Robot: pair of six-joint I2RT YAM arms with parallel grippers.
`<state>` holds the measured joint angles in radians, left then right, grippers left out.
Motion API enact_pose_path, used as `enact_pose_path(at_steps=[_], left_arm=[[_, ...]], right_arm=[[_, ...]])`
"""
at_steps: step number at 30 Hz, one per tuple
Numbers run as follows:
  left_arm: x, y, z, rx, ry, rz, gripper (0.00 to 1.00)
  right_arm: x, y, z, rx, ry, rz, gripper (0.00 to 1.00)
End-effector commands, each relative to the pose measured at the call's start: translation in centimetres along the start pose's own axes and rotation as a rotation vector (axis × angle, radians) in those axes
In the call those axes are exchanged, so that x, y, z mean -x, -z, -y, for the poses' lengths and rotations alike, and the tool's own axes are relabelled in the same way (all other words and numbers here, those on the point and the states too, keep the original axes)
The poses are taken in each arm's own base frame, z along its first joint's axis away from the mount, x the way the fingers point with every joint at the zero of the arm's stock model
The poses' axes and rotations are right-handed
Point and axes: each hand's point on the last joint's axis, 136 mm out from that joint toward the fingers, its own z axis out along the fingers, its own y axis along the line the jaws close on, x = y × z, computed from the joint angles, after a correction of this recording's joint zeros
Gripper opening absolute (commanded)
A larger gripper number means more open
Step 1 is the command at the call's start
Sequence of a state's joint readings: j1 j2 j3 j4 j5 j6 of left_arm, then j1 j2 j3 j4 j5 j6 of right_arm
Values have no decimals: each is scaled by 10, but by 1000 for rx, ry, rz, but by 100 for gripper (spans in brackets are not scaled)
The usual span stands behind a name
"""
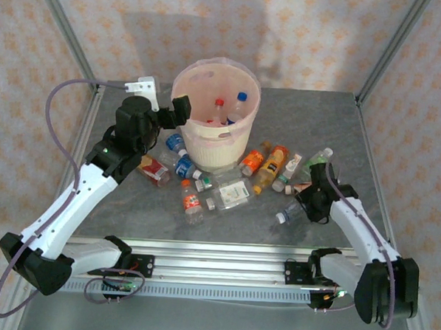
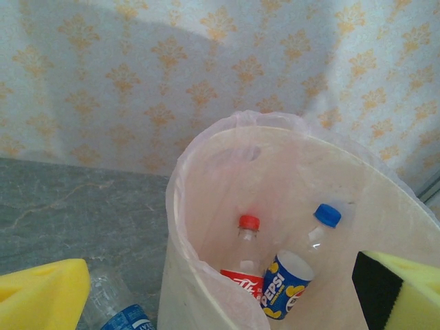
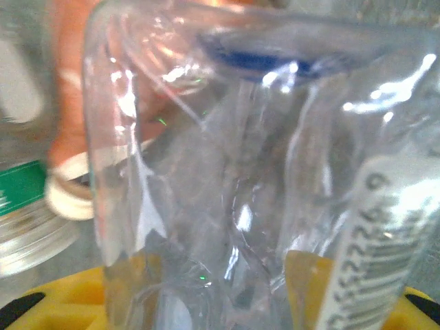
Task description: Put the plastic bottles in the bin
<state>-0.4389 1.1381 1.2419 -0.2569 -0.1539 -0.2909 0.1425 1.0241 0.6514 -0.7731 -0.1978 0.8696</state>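
Bin (image 1: pixel 220 144): cream, pink-lined, at the far centre of the counter (image 1: pixel 130 204); holds a red-capped bottle (image 2: pixel 248 237) and a blue-capped bottle (image 2: pixel 327 215); loose bottles (image 1: pixel 226 191) strewn just before it. Left tool (image 1: pixel 169 116): spread, at the bin's rim. Right tool (image 1: pixel 303 205): pinching a clear bottle (image 3: pixel 227 172), right side of the counter.

The bin (image 1: pixel 221 154) stands on the table (image 1: pixel 151 213) toward the middle of its far edge. Two bottles (image 2: pixel 247 240) stand inside it, leaning on its wall. The other bottles lie on the table before the bin: a cluster (image 1: pixel 157 171) at its left foot, a row (image 1: pixel 266 171) at its right foot, several (image 1: pixel 230 193) nearer the front edge, and a single bottle (image 1: pixel 284 215) before the row, toward the near right corner.
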Motion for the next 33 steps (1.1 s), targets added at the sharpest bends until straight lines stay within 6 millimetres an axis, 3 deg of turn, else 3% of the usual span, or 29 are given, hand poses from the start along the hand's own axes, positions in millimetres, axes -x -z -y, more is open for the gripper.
enact_pose_path(at_steps=[1,9,18,25,29,33], left_arm=[[9,12,-6,28,20,33,100],[13,22,-17,73,30,59,100],[18,42,-42,180,57,101,100],[15,60,-68,282,91,131,100],[12,67,-79,329,112,145,100],[8,70,-89,385,129,140,100]], right_arm=[[8,30,-4,-4,56,49,42],[25,92,-67,128,220,161,40],[46,183,-191,300,532,403,40],[40,263,-288,517,728,536,40],[32,286,-331,614,802,576,42],[25,289,-371,680,869,592,42]])
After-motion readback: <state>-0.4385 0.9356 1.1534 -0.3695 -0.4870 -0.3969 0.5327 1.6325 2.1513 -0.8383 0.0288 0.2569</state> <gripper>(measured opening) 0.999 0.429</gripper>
